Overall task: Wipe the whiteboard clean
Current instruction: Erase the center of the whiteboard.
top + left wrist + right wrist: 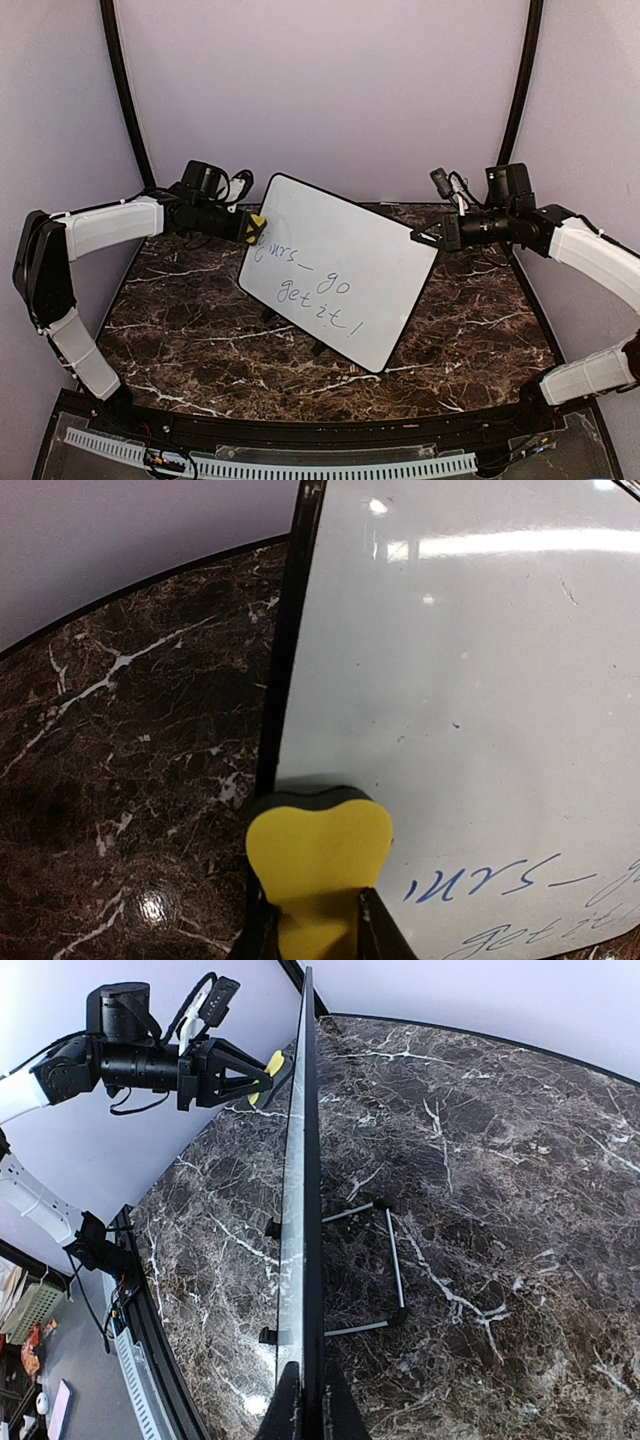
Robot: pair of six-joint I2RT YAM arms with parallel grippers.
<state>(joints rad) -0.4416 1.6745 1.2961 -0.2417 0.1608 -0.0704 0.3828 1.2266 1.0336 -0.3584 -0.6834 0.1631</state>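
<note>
Top external view showed the whiteboard standing tilted midway across the marble table, glossy white, thinly black-framed, with blue handwriting across its face. It looked light, stiff and slick, prone to tipping, best steadied by its frame, where the right gripper was clamped. The left gripper pinched a yellow eraser at its left edge.
</note>
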